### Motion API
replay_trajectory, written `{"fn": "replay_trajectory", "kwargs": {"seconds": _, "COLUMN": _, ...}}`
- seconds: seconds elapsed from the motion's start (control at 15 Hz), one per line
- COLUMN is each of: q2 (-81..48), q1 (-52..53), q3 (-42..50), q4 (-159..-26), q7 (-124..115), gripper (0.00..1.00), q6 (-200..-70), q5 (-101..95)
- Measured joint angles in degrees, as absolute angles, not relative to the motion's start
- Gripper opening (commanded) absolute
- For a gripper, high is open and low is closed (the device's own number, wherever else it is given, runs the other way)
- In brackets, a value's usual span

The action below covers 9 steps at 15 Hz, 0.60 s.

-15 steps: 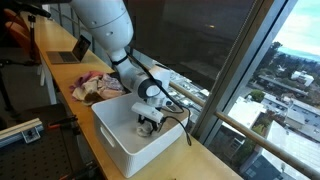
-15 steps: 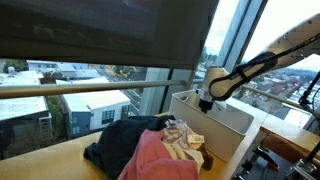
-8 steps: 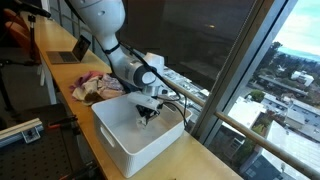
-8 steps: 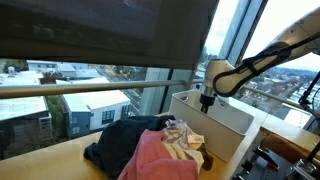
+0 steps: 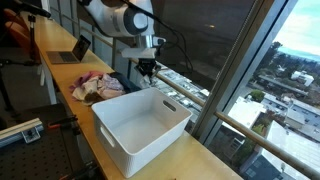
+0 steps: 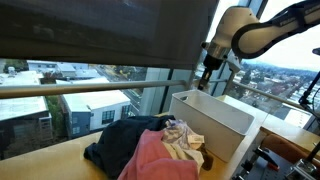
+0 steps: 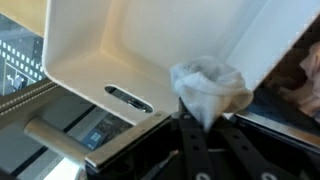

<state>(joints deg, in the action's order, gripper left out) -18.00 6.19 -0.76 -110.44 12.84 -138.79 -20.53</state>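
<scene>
Pincer [image 5: 147, 70] high above white bin [image 5: 120, 135]; clothes pile [image 5: 95, 87] beside.

Opposed exterior views share bin [image 5: 118, 140], wrist overhead

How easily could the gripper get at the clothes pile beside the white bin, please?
Probably, for reaching: the gripper hangs above the bin with nothing between it and the clothes pile, but it is shut on a white cloth.
</scene>
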Motion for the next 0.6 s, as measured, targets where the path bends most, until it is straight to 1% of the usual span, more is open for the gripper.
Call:
{"fn": "replay_trajectory", "kwargs": {"seconds": 0.27, "q2": -11.07, "q1": 10.73, "q3": -4.12, "q4": -110.92, "q7": 9.88, "gripper": 0.02, "q6": -133.02, "q5": -22.71}}
{"fn": "replay_trajectory", "kwargs": {"seconds": 0.6, "q2": -12.0, "q1": 16.38, "q3": -9.68, "q4": -109.6, "q7": 5.91, "gripper": 0.02, "q6": -129.04, "q5": -23.45}}
